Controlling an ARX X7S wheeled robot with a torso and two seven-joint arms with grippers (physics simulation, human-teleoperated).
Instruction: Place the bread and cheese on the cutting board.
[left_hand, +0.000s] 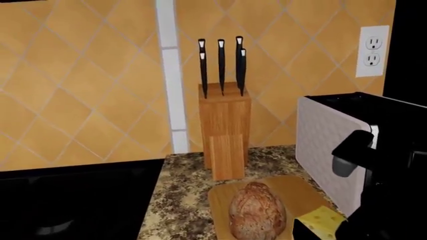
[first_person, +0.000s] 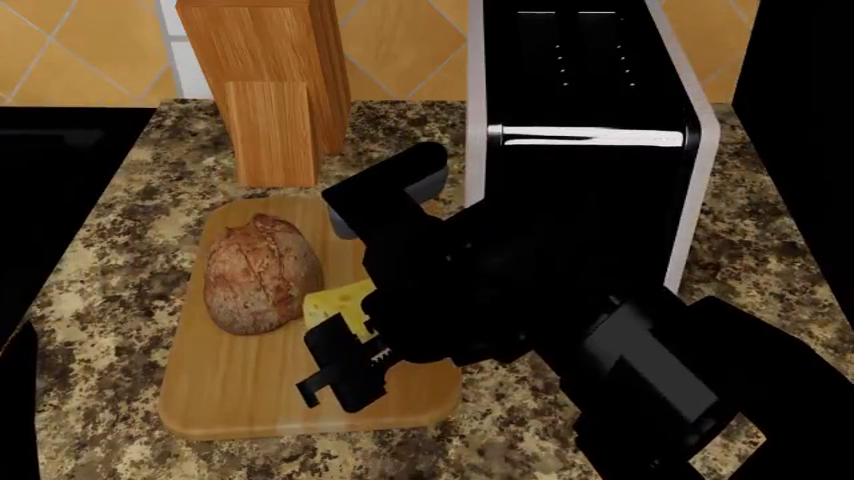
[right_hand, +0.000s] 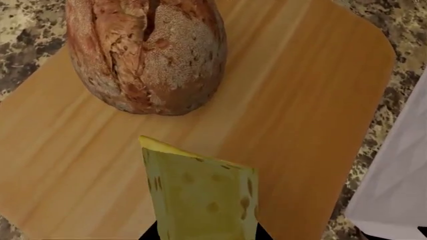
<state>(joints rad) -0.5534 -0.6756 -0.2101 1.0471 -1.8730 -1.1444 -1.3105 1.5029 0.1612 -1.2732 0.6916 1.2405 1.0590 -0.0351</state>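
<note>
Left wrist view: the bread (left_hand: 257, 211) lies on the board (left_hand: 293, 190) at the lower middle of the frame, its lower end cut off by the frame's edge. The cheese (left_hand: 321, 220) shows as a yellow corner at lower right, partly hidden by the dark right arm (left_hand: 373, 165). A knife block (left_hand: 225, 131) with five black-handled knives (left_hand: 222, 65) stands on the speckled desk (left_hand: 180, 200) behind the board, and a toaster (left_hand: 333, 145) fills the right side, in front of a wall outlet (left_hand: 371, 51). The left pincer itself does not show here.

Head view: the board (first_person: 240, 390) lies at lower left on the desk (first_person: 107, 270), carrying the bread (first_person: 262, 271) in its upper left part. The cheese (first_person: 340, 302) peeks out just right of the bread, mostly covered by the right arm. The right pincer (first_person: 344, 372) hangs over the board's lower right part, its fingers dark and hard to separate. The block (first_person: 267, 85) is cut off at the top, and the toaster (first_person: 587, 120) stands at upper right. The left pincer is out of frame.

Right wrist view: the cheese (right_hand: 200, 197) stands at the bottom centre, its lower end gripped between the dark tips of the right pincer (right_hand: 203, 235), which are nearly cut off. Whether it touches the board (right_hand: 300, 100) cannot be told. The bread (right_hand: 147, 52) lies at upper left on the board, its top cut off.
</note>
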